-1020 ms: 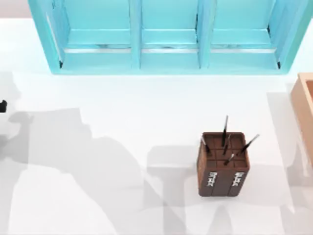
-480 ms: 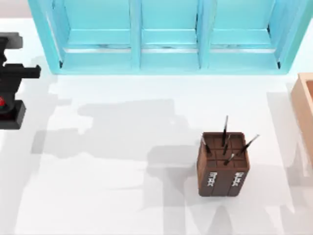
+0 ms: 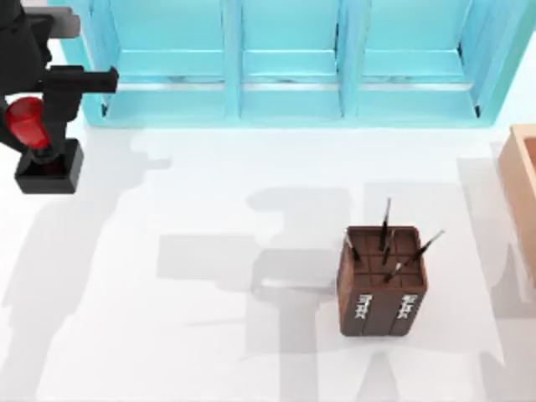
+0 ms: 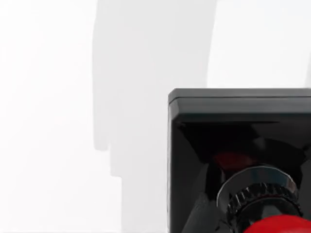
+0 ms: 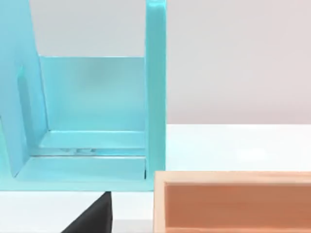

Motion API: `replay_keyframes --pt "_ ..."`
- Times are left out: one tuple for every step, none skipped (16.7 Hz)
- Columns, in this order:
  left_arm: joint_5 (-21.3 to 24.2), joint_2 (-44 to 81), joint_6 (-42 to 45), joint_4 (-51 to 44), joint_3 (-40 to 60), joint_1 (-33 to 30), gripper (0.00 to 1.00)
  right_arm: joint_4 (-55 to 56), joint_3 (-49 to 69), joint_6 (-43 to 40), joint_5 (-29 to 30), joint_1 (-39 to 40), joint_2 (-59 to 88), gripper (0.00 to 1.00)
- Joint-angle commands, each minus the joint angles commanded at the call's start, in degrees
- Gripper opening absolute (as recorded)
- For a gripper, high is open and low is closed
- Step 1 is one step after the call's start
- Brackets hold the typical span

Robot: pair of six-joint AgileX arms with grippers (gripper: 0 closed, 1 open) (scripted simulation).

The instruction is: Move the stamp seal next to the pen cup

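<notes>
left gripper (image 3: 38, 126): top view's far left, near the back edge. Dark fingers pinching the stamp seal (image 3: 40, 146) at its red knob, black block base hanging under it. Looks carried above the table, judging by the shadow cast apart from it.
stamp seal, left wrist view: black square base (image 4: 240, 145) seen from above with silver collar and red knob below it, white table (image 4: 58, 121) behind.
right arm: parked off the right side. Its wrist view faces the teal shelf and the tan box; finger state there, cannot tell.
pen cup (image 3: 382, 280): near front, right of centre, upright, thin dark pens sticking out of the grid top. Well apart from the seal, with the width of the table between them.
tan box (image 3: 521, 180): right edge, beyond the cup.
teal shelf (image 3: 285, 63): along the back, three bays.
step: carry phase, judged early. The whole crossing toward the cup is left.
risk 1: the grip sits on a rounded glossy knob, so the seal could tilt or slip during a fast swing.
risk 2: coming in too close could clip the pens or nudge the cup.
risk 3: setting down short leaves it not beside the cup.
writing: white markings on the cup front, two columns, not readable. No brand visible.
</notes>
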Motion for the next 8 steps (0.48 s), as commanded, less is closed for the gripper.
replay_keyframes --pt "0.0 0.0 0.0 0.0 0.0 0.0 0.00 0.0 0.0 0.0 0.0 0.0 0.0 1.00" --pt "0.1 0.2 0.1 0.1 -0.1 0.2 0.00 0.0 0.0 0.0 0.0 0.0 0.0 1.00" --pt "0.1 0.3 0.0 0.1 -0.1 0.1 0.00 0.0 0.0 0.0 0.0 0.0 0.0 1.00" --pt "0.1 0.6 -0.7 -0.1 0.4 -0.6 0.00 0.0 0.0 0.0 0.0 0.0 0.0 1.00" --pt "0.1 1.1 -2.0 -0.4 1.1 -1.9 0.00 0.0 0.0 0.0 0.0 0.0 0.0 1.00" --pt "0.1 1.8 -3.9 -0.8 2.0 -3.8 0.00 0.0 0.0 0.0 0.0 0.0 0.0 1.00" --pt "0.1 2.6 -6.4 -1.3 3.1 -6.2 0.00 0.0 0.0 0.0 0.0 0.0 0.0 1.00" --pt "0.1 3.4 -9.3 -1.8 4.3 -9.1 0.00 0.0 0.0 0.0 0.0 0.0 0.0 1.00"
